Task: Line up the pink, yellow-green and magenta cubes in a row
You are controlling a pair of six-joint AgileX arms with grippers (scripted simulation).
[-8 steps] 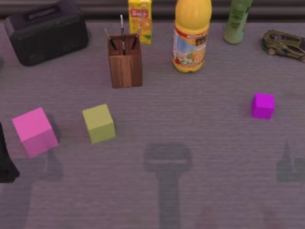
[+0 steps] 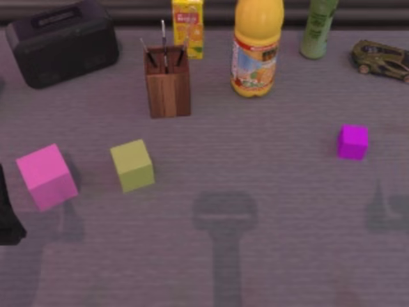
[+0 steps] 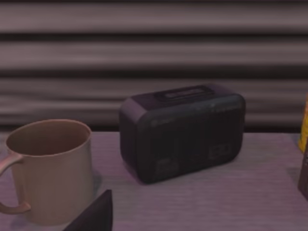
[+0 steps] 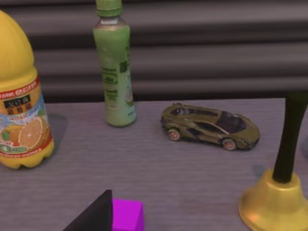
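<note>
The light pink cube (image 2: 46,176) sits near the table's left edge. The olive yellow-green cube (image 2: 132,165) stands a short way to its right. The small magenta cube (image 2: 353,141) lies alone far to the right. My left arm (image 2: 7,217) is a dark shape at the left edge, just in front of the pink cube. One dark fingertip (image 3: 96,216) of its gripper shows, with nothing beside it. My right arm is outside the top view. Its one visible fingertip (image 4: 98,216) is well away from the magenta cube (image 4: 129,214). Both grippers look open.
Along the back stand a black speaker (image 2: 61,41), a wooden tool holder (image 2: 167,83), a juice carton (image 2: 187,25), an orange juice bottle (image 2: 257,51), a green bottle (image 2: 318,29) and a toy car (image 2: 380,59). A mug (image 3: 48,168) and a brass bell (image 4: 276,197) sit at the sides.
The right arm's shadow at the table's right edge has shifted slightly toward the back. The cubes and the left arm have not moved.
</note>
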